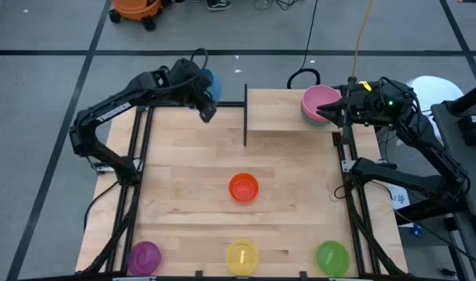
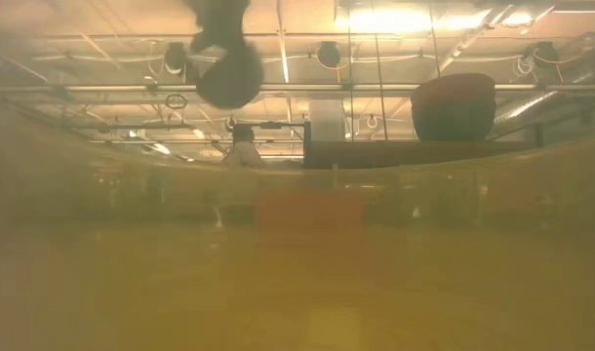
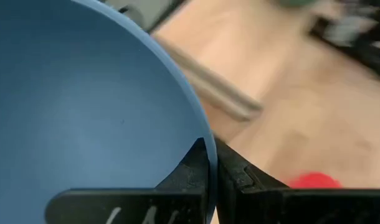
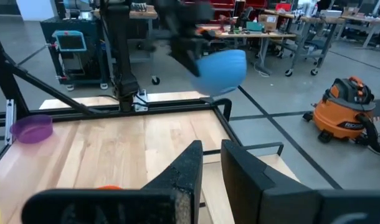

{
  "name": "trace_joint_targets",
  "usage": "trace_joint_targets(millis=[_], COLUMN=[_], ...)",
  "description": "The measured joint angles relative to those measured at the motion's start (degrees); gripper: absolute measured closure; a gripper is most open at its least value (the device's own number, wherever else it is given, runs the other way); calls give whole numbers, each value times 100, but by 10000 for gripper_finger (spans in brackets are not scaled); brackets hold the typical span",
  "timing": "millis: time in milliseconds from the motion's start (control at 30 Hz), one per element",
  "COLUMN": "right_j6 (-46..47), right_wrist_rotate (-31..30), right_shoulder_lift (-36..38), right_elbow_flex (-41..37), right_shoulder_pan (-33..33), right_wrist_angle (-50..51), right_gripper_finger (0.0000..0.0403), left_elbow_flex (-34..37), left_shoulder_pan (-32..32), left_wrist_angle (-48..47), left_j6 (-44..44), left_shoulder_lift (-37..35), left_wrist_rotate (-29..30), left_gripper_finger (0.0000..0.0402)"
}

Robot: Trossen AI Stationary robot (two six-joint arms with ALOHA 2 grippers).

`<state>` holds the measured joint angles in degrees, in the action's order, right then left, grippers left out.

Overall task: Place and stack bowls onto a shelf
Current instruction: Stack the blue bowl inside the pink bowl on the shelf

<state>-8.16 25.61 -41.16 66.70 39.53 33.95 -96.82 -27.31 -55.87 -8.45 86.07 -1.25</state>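
My left gripper (image 1: 207,105) is shut on a blue bowl (image 1: 212,80), held above the table's far left, just left of the shelf's black bar (image 1: 246,117). The blue bowl also shows in the right wrist view (image 4: 222,70). A pink bowl (image 1: 319,100) sits nested in a teal bowl (image 1: 308,117) on the light-wood shelf (image 1: 281,109). My right gripper (image 1: 325,113) is at the pink bowl's right rim. In its wrist view (image 4: 210,149) its fingers stand a narrow gap apart with nothing between them. I cannot tell whether it touches the bowl. My left gripper pinches the blue bowl's rim (image 3: 202,134), one finger inside the bowl (image 3: 187,168) and one outside (image 3: 240,171). The bowl is lifted clear of the table and hangs tilted below the gripper.
An orange-red bowl (image 1: 243,187) sits at the table's middle. Purple (image 1: 144,256), yellow (image 1: 242,256) and green (image 1: 332,256) bowls stand along the near edge. Black frame rails (image 1: 136,179) run along both table sides. An orange shop vacuum (image 4: 349,115) stands on the floor beyond.
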Motion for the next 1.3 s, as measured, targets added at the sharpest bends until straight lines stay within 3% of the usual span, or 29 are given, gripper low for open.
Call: trace_joint_targets(millis=[233, 500, 967, 1167, 1300], right_j6=[4, 618, 594, 619, 630], right_wrist_rotate=[321, 563, 752, 785, 1227], right_shoulder_lift=[-415, -1247, -2316, -2558, -2732], right_elbow_flex=[0, 0, -4, -4, -2], right_shoulder_pan=[-178, -956, -1868, -2020, -2145], right_wrist_angle=[-57, -930, -2089, -2281, -2358], right_gripper_finger=[351, 350, 283, 267, 266], left_elbow_flex=[-318, -316, -315, -312, -308], left_shoulder_pan=[1063, 1735, 2057, 2175, 2182], left_wrist_angle=[216, 674, 674, 716, 771], left_j6=[297, 196, 196, 212, 214], left_shoulder_lift=[60, 335, 744, 831, 874], left_wrist_rotate=[-1096, -2202, -3733, -4096, -4263], left_gripper_finger=[398, 398, 398, 398, 398])
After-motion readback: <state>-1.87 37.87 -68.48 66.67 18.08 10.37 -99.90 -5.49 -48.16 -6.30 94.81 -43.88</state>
